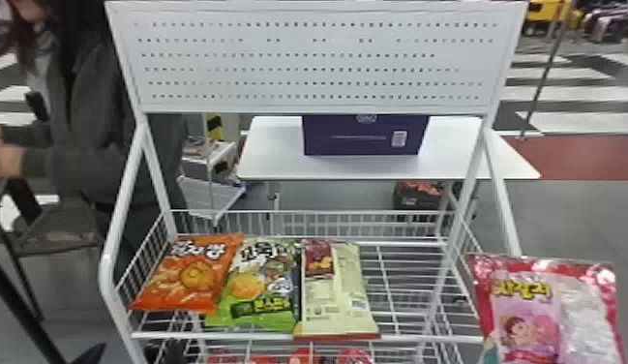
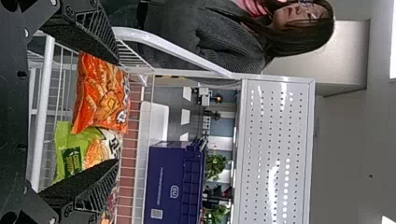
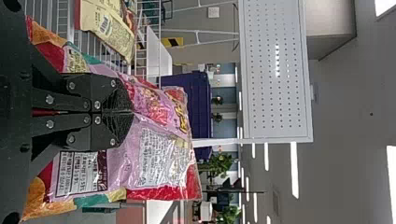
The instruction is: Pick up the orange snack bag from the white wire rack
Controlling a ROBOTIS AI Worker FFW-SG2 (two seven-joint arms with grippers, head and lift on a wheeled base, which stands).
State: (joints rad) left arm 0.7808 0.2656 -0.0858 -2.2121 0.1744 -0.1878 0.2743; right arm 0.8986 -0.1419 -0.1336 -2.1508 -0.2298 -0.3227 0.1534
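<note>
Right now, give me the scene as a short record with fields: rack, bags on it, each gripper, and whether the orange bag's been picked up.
rack: white wire rack with a perforated white panel above
bags on rack, left to right: orange snack bag; green snack bag with black top; pale yellow bag with dark red patch
left gripper: open, empty
right gripper: closed on a pink plastic snack bag with red edges, right of the rack
orange bag picked up: not yet
</note>
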